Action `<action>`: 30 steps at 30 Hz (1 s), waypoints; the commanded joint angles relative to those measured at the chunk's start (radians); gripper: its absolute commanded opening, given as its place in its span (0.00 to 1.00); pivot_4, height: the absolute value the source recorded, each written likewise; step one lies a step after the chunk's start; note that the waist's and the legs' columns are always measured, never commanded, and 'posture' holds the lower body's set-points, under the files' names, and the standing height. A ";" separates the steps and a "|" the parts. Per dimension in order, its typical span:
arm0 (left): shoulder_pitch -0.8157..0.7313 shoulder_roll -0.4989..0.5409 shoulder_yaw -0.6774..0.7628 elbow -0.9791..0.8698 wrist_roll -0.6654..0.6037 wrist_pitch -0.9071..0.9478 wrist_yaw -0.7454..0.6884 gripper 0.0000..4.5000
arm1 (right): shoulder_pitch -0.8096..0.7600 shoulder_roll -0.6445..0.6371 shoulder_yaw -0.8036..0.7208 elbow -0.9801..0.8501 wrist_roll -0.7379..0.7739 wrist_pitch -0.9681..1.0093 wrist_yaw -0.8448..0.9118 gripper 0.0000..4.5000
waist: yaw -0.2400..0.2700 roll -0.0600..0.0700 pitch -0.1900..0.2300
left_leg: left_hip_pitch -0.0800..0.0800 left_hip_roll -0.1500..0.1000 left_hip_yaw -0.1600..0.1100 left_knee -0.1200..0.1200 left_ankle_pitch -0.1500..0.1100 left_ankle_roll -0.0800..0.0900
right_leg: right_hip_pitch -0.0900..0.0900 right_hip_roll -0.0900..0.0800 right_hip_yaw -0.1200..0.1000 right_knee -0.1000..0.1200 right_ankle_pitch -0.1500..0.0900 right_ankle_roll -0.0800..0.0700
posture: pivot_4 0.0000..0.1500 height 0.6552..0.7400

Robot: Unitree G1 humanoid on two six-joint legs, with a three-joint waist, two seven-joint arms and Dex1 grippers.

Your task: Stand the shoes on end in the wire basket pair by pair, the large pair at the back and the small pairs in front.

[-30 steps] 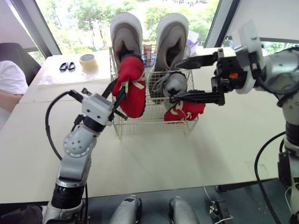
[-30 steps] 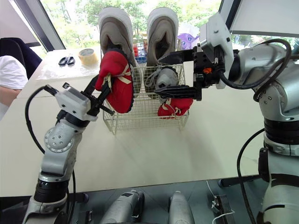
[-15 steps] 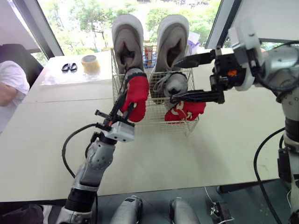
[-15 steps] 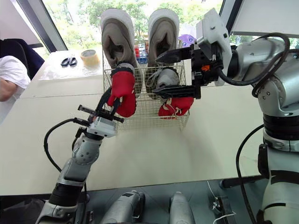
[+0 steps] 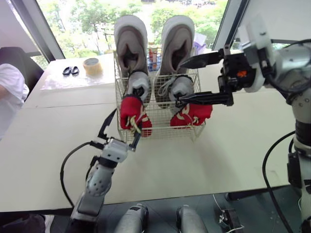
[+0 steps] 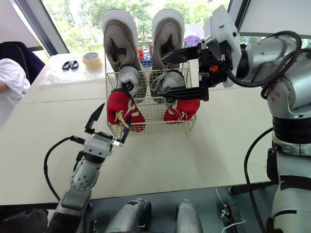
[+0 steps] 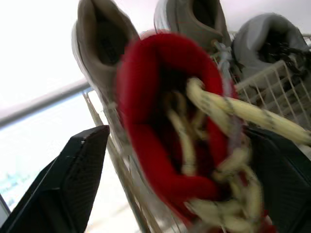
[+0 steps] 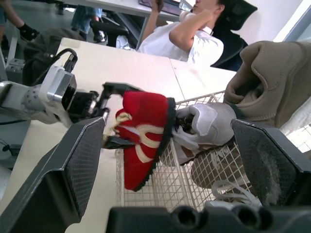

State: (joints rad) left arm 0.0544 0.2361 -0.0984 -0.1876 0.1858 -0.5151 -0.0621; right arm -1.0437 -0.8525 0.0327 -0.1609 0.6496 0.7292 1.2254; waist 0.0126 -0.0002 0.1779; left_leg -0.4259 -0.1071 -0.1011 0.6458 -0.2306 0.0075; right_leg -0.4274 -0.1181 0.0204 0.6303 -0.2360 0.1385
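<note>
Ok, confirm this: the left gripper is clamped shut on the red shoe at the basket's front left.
Wrong: the left gripper is open, fingers spread beside the red shoe at front left of the basket; the left wrist view shows it.

Strong daylight enters through the windows point(image 5: 87, 14) behind the wire basket point(image 5: 160, 131); the panes read overexposed. The table point(image 5: 48, 141) is evenly lit, with a soft shadow before the basket. From my left wrist, the red shoe point(image 7: 141, 145) is blurred and the background blown white.
</note>
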 commanded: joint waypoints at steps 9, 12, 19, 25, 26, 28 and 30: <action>0.262 0.148 0.042 -0.351 -0.549 0.355 -0.281 0.99 | 0.038 0.055 -0.030 0.038 -0.016 -0.105 0.022 1.00 | 0.000 0.001 0.001 | 0.000 0.000 0.000 0.000 0.000 0.000 | 0.000 0.000 0.000 -0.001 0.000 -0.001 | 1.00 1.00; 0.346 0.194 0.104 -0.458 -0.668 0.460 -0.298 0.99 | 0.064 0.052 -0.038 0.048 -0.024 -0.125 0.027 1.00 | -0.001 0.001 0.001 | 0.000 0.000 0.000 0.000 0.000 0.000 | 0.000 0.000 0.000 -0.001 0.000 -0.001 | 1.00 1.00; 0.603 0.499 0.517 -0.631 -1.044 0.744 -0.468 0.99 | 0.141 0.048 -0.098 0.046 0.038 -0.069 0.003 1.00 | -0.001 0.000 0.002 | 0.000 0.002 -0.002 -0.001 0.000 0.000 | 0.000 0.000 -0.001 -0.001 -0.003 -0.005 | 1.00 1.00; 0.567 0.715 0.901 -0.501 -1.269 0.924 -0.666 0.99 | 0.191 -0.013 -0.150 0.037 0.063 0.003 -0.009 1.00 | 0.002 0.001 0.003 | 0.000 0.002 -0.003 -0.001 0.000 0.000 | 0.000 0.001 -0.004 -0.002 -0.005 -0.008 | 1.00 1.00; 0.534 0.752 0.930 -0.466 -1.304 0.956 -0.708 0.99 | 0.201 -0.030 -0.151 0.029 0.060 0.009 -0.007 1.00 | 0.000 0.001 0.003 | 0.000 0.001 -0.003 -0.001 0.000 0.000 | 0.000 0.001 -0.004 -0.002 -0.005 -0.008 | 1.00 1.00; 0.472 0.814 0.963 -0.418 -1.356 1.013 -0.773 0.99 | 0.229 -0.071 -0.155 0.011 0.051 0.010 0.009 1.00 | -0.003 0.002 0.003 | 0.000 0.001 -0.002 -0.001 -0.001 0.000 | -0.001 0.000 -0.004 -0.003 -0.005 -0.007 | 1.00 1.00; 0.415 0.870 0.976 -0.385 -1.401 1.072 -0.836 0.99 | 0.255 -0.115 -0.171 -0.001 0.056 0.019 0.026 1.00 | -0.004 0.002 0.004 | 0.000 0.001 -0.002 -0.002 -0.001 0.000 | 0.000 0.000 -0.003 -0.002 -0.005 -0.007 | 1.00 1.00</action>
State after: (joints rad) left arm 0.4923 1.0800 0.8329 -0.5900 -1.1622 0.5155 -0.8402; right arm -0.7820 -0.9369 -0.0948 -0.1274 0.6922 0.7450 1.2364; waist 0.0082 0.0014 0.1817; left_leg -0.4262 -0.1060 -0.1025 0.6437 -0.2311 0.0075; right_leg -0.4271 -0.1179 0.0175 0.6282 -0.2409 0.1312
